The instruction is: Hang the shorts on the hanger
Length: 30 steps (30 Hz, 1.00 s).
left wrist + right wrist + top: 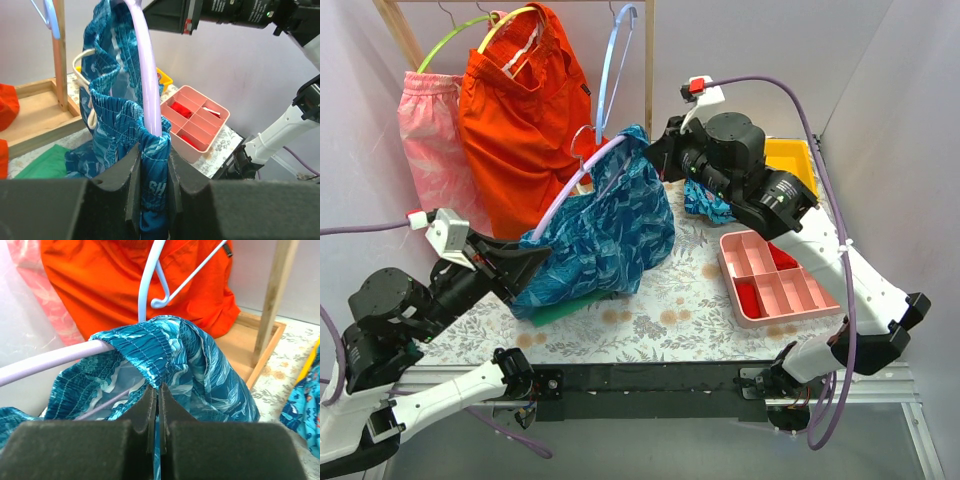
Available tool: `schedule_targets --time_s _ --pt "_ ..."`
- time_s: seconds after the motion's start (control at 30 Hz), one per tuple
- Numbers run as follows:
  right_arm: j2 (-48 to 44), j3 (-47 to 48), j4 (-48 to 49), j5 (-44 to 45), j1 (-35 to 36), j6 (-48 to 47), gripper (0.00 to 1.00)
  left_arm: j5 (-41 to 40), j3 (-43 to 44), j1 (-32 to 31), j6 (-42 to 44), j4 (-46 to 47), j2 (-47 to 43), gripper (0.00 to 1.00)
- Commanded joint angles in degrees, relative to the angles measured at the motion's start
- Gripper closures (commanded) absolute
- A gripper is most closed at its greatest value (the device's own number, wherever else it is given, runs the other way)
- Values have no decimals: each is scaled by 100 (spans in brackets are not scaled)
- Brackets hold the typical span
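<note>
The teal leaf-print shorts (610, 235) hang off the lavender hanger (565, 195), which slants from lower left up to its metal hook near the rack. My left gripper (535, 262) is at the hanger's lower end. In the left wrist view, this gripper (152, 150) is shut on the hanger (147, 85), with shorts fabric (112, 95) bunched round it. My right gripper (658, 150) is at the upper end. In the right wrist view, this gripper (158, 387) is shut on the elastic waistband of the shorts (200, 360), just beside the hanger arm (45, 360).
Plain orange shorts (520, 120) and a pink garment (430, 130) hang on the wooden rack (648, 70), next to a light-blue hanger (615, 60). On the table lie a pink compartment tray (775, 278), a yellow bin (790, 158), a speckled blue garment (705, 205) and a green cloth (565, 310).
</note>
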Motion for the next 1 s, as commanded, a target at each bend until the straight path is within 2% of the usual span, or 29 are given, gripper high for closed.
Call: schedule_targets --time_s 0.0,0.07,0.1,0.17,0.2,0.3,0.4,0.57,0.97 --pt "205 135 26 -143 -30 -35 94 -173 507 18 274 -247 -106 100" --pt "293 188 78 -301 -30 -122 86 -182 596 18 283 -415 -132 100" --pt "302 189 235 -336 -30 -149 74 -225 622 18 275 -598 -123 100" --pt "293 118 447 -363 -30 -280 60 -322 614 18 152 -740 -176 100" --pt "293 92 552 -363 -30 -333 48 -357 605 10 99 -863 -202 100" --pt "442 206 869 -310 -30 -482 36 -401 544 18 -59 -1013 -325 100" --pt "723 373 1150 -196 -30 -632 29 -533 543 10 -199 -1188 -395 100" --pt "1277 689 1458 85 -30 -782 23 -980 631 18 -428 -1610 -422 100" --pt "1761 628 2161 612 75 -703 17 -2246 403 18 -868 -1796 -589 100"
